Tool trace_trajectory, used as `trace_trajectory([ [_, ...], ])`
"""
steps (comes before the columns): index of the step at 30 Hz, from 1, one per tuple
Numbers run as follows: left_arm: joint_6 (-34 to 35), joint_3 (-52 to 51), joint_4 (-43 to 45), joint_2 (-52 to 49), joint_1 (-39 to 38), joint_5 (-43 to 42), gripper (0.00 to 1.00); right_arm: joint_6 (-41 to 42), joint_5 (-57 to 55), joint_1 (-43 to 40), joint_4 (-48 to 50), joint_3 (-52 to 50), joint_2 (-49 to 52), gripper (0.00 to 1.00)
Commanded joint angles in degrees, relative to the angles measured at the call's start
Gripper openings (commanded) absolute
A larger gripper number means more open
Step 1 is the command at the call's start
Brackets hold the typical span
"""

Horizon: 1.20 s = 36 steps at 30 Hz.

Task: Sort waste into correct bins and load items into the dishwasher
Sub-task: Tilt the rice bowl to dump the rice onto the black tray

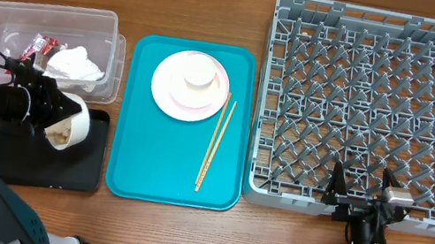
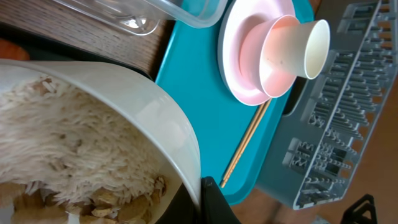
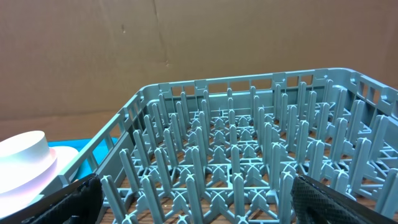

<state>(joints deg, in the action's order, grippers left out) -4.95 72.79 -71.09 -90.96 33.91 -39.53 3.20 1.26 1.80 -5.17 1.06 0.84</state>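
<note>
The wooden surface [image 1: 220, 6] carries everything. Largest is the grey rack [image 1: 363, 112] on my right, with nothing among its pegs. My right claw [image 1: 361, 179] hangs at the rack's near edge, its fingers spread as wide as they go and holding nothing.

Just beside the rack lies the teal tray [image 1: 176, 169]. At its far end sits a stack of a plate and a pink bowl with a small white cup [image 1: 199, 71] on top, and the chopsticks [image 1: 216, 140] lie just to the right of the stack.

Left of the tray is the clear tub [image 1: 47, 20], holding a red wrapper [image 1: 40, 46] and a white wad [image 1: 77, 64]. In front of it sits the black tray [image 1: 48, 164].

My left claw [image 1: 53, 111] is clamped tight on the rim of a white bowl [image 1: 74, 119], tilted above the black tray's far end. A thick mass of rice with brown flakes is inside it.
</note>
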Motion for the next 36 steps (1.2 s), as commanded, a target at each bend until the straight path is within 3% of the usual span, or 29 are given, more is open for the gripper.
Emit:
trace_trajectory([
  [1, -2.82, -0.35, 0.28, 1.51, 1.01, -4.39, 0.04, -0.04, 0.13, -0.39, 0.44, -0.61, -0.61, 1.0],
  [14, -9.25, -0.44, 0.24, 1.44, 11.08, -8.98, 0.04, -0.04, 0.13, -0.39, 0.44, -0.61, -0.61, 1.0],
  [21, -9.92, -0.44, -1.86, 1.22, 11.32, -11.76, 0.04, -0.04, 0.13, -0.39, 0.44, -0.61, -0.61, 1.0],
  [29, -24.87, -0.44, -7.45, 1.22, 14.29, -24.74, 0.04, -0.04, 0.15, -0.39, 0.44, -0.61, -0.61, 1.0],
  [36, -31.74, -5.53, -8.33, 1.25, 18.53, -32.11, 0.04, -0.04, 0.13, -0.39, 0.44, -0.61, -0.61, 1.0],
])
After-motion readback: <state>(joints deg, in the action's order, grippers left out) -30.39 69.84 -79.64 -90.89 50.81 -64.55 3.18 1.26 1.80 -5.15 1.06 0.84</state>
